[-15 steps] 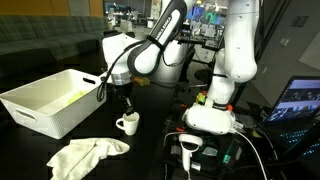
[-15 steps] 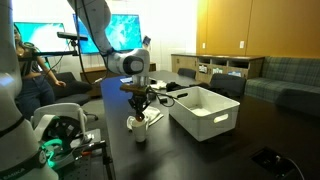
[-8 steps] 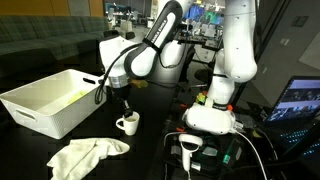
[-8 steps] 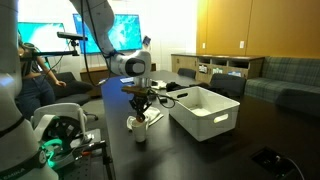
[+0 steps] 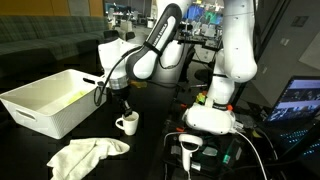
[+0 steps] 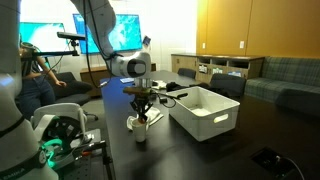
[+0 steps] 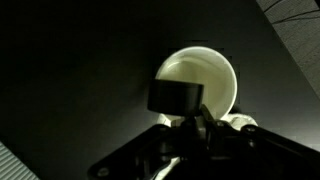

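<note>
Claw [image 5: 122, 106] clenched tight, hanging just above white mug [image 5: 127, 124]; mug upright on dark table [image 6: 195, 152], small handle on side; wrist view shows round rim, pale creamy inside; white bin [image 5: 45, 100] near, crumpled cream cloth [image 5: 88, 154] in front

Dark worktop [image 6: 200, 150] in a dim lab. Orange wood wall [image 6: 250, 28] stands behind a low shelf unit [image 6: 215, 65], grey sofa [image 6: 290, 72] beside it. Bright screens [image 6: 125, 30] glow. Green sofa [image 5: 50, 40] sits past the worktop's far edge.
</note>
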Robot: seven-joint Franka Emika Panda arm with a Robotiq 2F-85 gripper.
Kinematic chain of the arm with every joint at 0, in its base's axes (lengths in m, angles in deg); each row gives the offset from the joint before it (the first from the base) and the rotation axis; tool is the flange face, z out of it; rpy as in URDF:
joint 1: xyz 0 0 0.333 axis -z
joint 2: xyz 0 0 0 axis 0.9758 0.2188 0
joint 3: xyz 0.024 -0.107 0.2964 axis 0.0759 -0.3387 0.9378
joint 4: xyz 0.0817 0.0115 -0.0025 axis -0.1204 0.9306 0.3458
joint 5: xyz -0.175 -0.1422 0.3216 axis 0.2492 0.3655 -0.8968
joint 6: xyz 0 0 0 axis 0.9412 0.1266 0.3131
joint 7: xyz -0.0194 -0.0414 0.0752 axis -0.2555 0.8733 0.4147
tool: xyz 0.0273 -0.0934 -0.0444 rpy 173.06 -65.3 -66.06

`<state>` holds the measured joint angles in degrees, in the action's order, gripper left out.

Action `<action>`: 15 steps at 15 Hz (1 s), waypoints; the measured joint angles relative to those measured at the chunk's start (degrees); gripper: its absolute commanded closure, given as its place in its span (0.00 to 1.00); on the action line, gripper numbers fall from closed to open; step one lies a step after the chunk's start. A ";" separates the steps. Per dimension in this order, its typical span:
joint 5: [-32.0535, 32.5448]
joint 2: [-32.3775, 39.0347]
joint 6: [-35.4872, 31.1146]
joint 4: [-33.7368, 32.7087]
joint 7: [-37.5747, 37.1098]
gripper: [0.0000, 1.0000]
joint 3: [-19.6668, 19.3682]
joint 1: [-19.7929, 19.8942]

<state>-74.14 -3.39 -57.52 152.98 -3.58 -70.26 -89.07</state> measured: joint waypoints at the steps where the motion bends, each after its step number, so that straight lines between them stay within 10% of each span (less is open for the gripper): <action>1: 0.86 0.00 -0.03 0.00 0.00 0.72 -0.04 0.00; 5: 3.31 0.01 -0.08 0.00 0.00 0.52 -0.13 0.00; 9: 5.25 0.01 -0.12 0.03 -0.07 0.66 -0.15 -0.04; 15: 9.44 -0.96 0.11 -0.02 -3.24 0.17 -0.52 -0.86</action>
<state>-64.69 -4.35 -57.41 152.96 -6.83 -70.78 -89.93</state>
